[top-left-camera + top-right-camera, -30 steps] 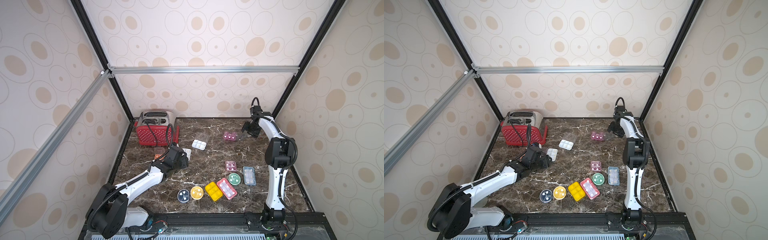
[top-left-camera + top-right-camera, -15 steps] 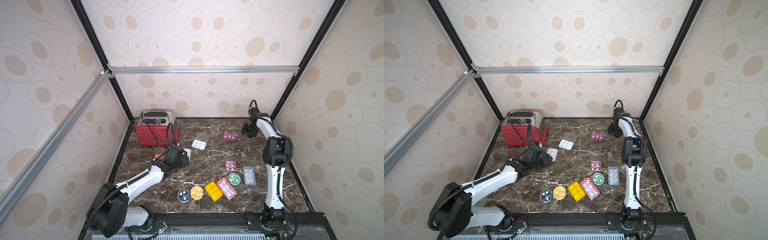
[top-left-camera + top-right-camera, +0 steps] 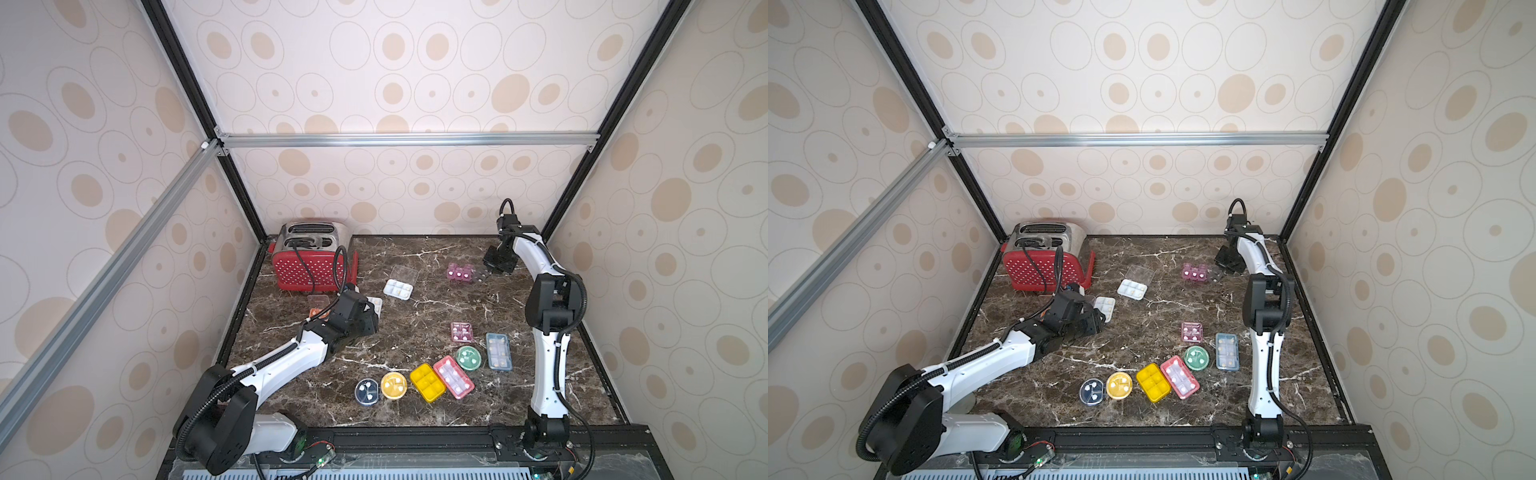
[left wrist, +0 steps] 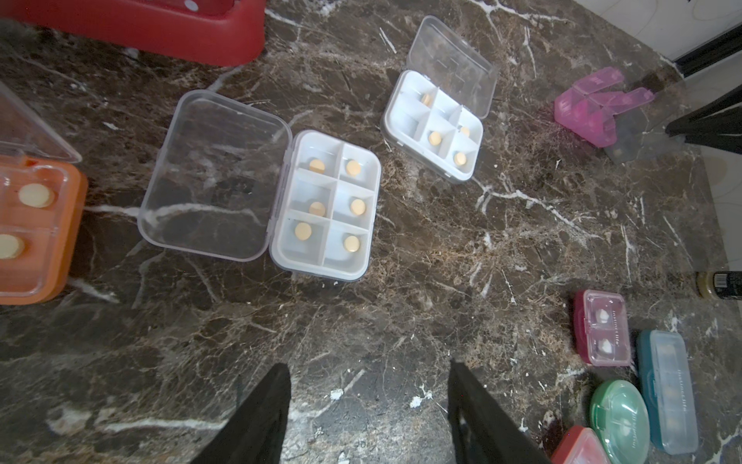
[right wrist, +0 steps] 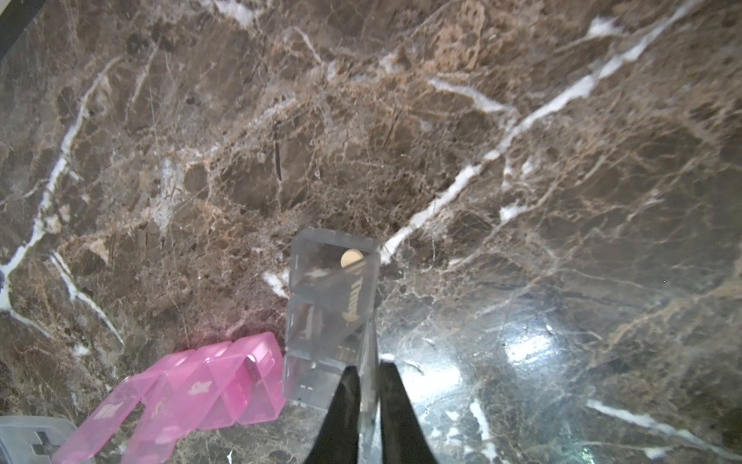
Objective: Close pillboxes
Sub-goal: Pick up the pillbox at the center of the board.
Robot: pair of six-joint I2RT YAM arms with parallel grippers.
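Right gripper (image 5: pixel 367 371) is closed narrow on the raised lid flap of the clear pillbox (image 5: pixel 333 289), at the back right of the marble table (image 3: pixel 415 316); one tan pill is seen inside. Left gripper (image 4: pixel 367 367) is spread, nothing held, above bare marble. Pink pillbox (image 5: pixel 192 385) is touching the clear one, flaps up. White pillbox (image 4: pixel 325 205): lid laid flat open, six compartments, one tan pill each. Second white pillbox (image 4: pixel 435 128): lid raised, four pills visible. Orange pillbox (image 4: pixel 36 229), by the red toaster (image 3: pixel 309 266): two pale pills seen. Seven more are grouped near the front, lids apparently down: dark round box (image 3: pixel 366 391), yellow round box (image 3: pixel 393 385), yellow rectangular box (image 3: pixel 427 382), red box (image 3: pixel 453 376), green round box (image 3: pixel 468 358), blue box (image 3: pixel 498 351), maroon box (image 3: pixel 461 332). Twelve pillboxes counted.
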